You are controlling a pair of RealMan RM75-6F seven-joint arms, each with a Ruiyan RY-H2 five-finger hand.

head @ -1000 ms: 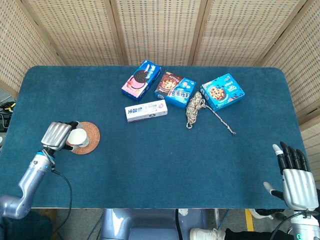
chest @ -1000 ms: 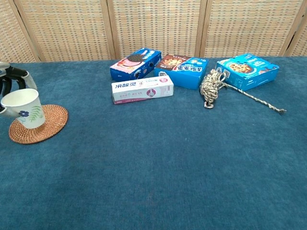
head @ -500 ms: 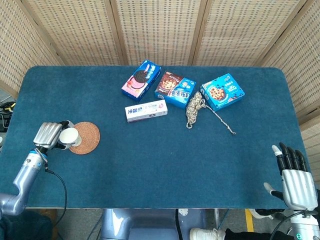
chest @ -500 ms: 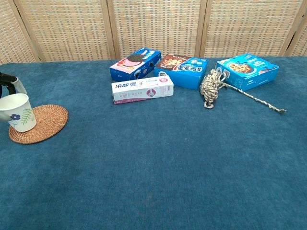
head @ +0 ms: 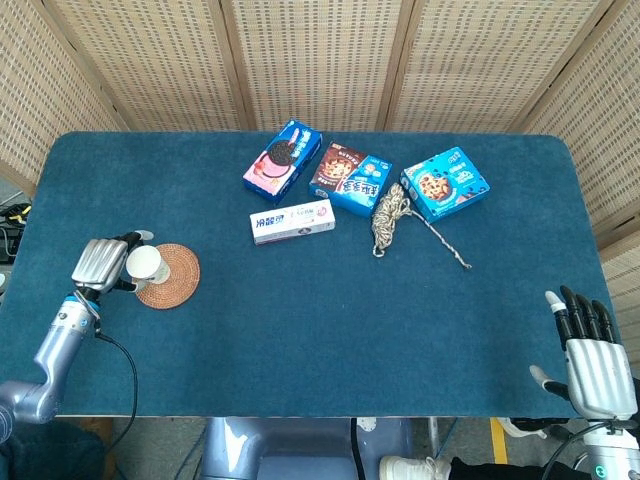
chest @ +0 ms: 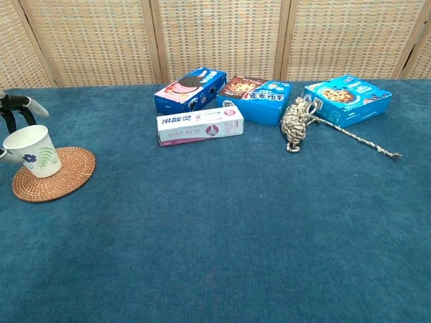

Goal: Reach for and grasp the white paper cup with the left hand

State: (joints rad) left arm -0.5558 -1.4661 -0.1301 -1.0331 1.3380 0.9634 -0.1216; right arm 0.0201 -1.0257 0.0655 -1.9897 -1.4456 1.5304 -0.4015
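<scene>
Overhead, left robot hand (head: 97,265) open around white paper cup (head: 144,264), right robot hand (head: 590,352) released, absent from chest view.

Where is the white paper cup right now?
The white paper cup sits at the table's far left in both views, over the left edge of the woven coaster, with the left hand around it.

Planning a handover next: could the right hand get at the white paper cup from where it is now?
Probably not: the right hand sits at the table's far right corner, while the white paper cup is by the open left hand at the opposite end.
</scene>
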